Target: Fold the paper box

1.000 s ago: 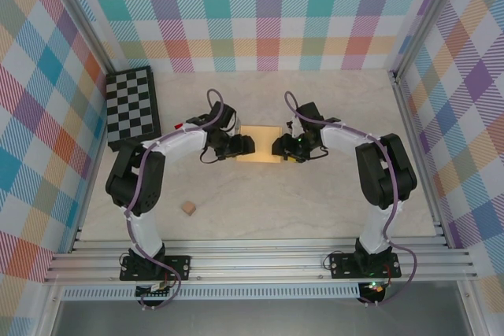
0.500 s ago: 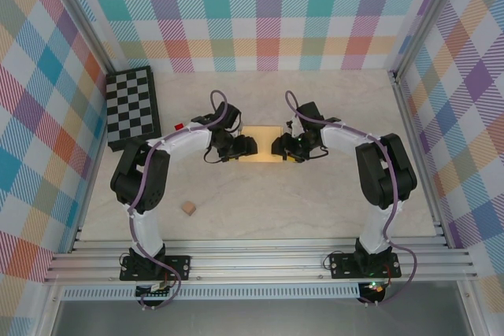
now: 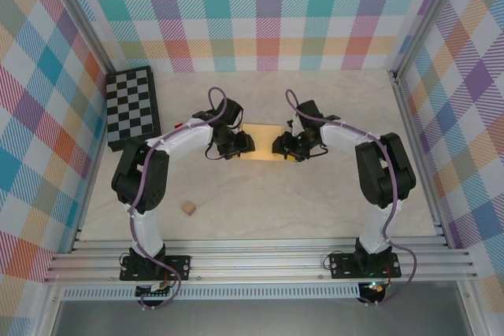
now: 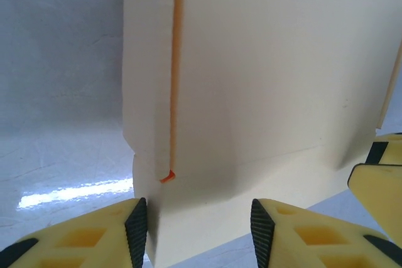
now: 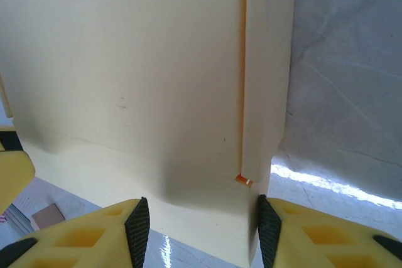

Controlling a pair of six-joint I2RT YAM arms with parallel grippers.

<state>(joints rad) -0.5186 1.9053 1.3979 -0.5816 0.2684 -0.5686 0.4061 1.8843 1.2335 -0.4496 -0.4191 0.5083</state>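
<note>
Past the cube (image 3: 189,208), the box (image 3: 262,145) lies mid-table between the claws. Left claw (image 4: 198,221) and right claw (image 5: 202,221) each straddle one end, half spread with card filling the gap; a true pinch I cannot tell. The card looks thin, light and quick to crease: hold gently, near the folds

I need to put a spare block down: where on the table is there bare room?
Bare: the near middle, between the near rail and the paper box; the far strip between box and back wall. Crowded: the centre, with left fingers and right fingers at the box, and the left, with chessboard and tan cube.
</note>
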